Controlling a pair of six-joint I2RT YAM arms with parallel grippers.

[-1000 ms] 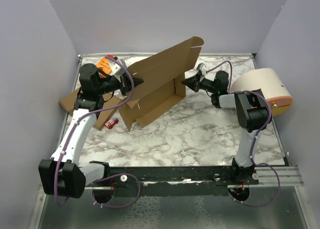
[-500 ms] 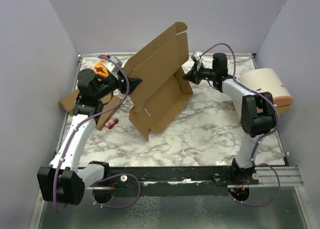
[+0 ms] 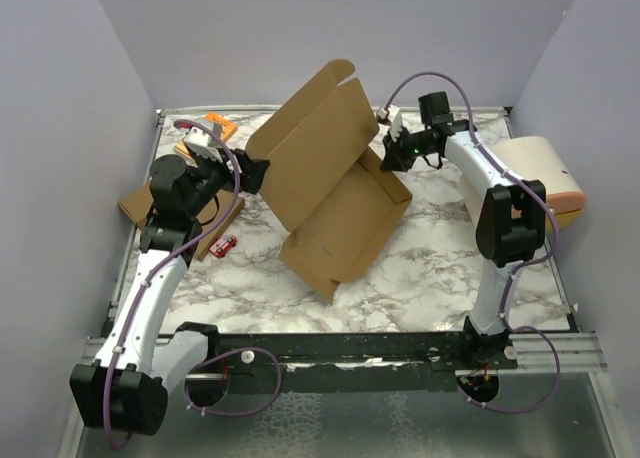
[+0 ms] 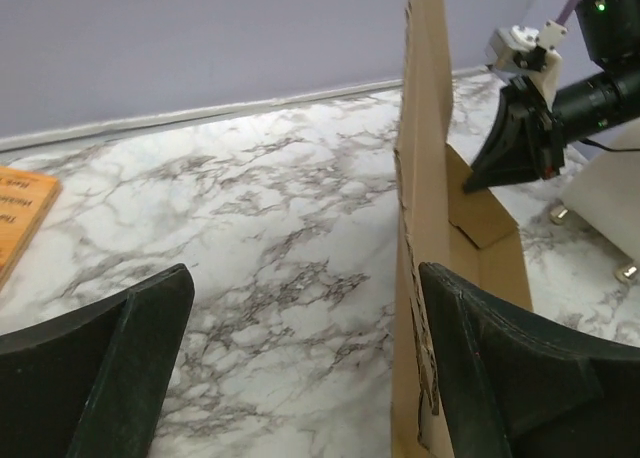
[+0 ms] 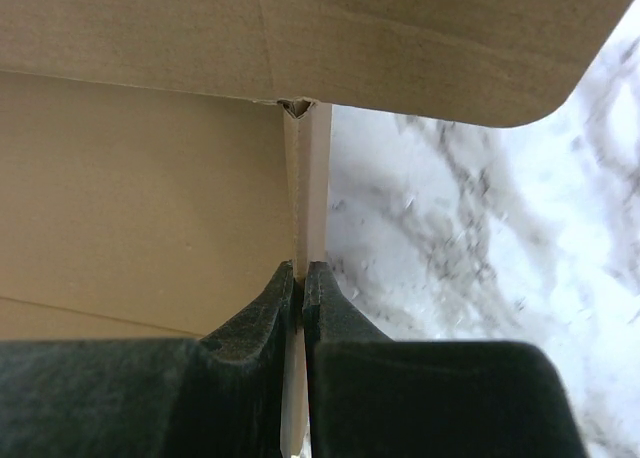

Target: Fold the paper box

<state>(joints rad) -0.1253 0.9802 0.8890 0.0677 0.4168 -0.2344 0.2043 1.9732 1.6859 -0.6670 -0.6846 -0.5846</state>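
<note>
The paper box [image 3: 340, 213] is a brown cardboard sheet, part folded, in the middle of the marble table. Its tray lies tilted toward the front and its big lid panel [image 3: 315, 138] stands up behind. My right gripper [image 3: 388, 156] is shut on a thin side wall of the box [image 5: 306, 198], with the wall's edge pinched between both fingers [image 5: 262, 323]. My left gripper [image 3: 255, 170] is open at the lid's left edge. In the left wrist view the cardboard edge [image 4: 424, 228] stands just inside the right finger [image 4: 510, 368], and bare marble fills the rest of the gap.
An orange book [image 3: 215, 128] lies at the back left, its corner also showing in the left wrist view [image 4: 20, 213]. A flat cardboard piece [image 3: 138, 203] and a small red object [image 3: 225, 244] sit beside the left arm. A round beige thing [image 3: 535, 173] stands at the right.
My left gripper has opened, let go of the cardboard and drawn back left. My right gripper twisted nearly in place with the wall, turning the box and lowering its tray toward the front.
</note>
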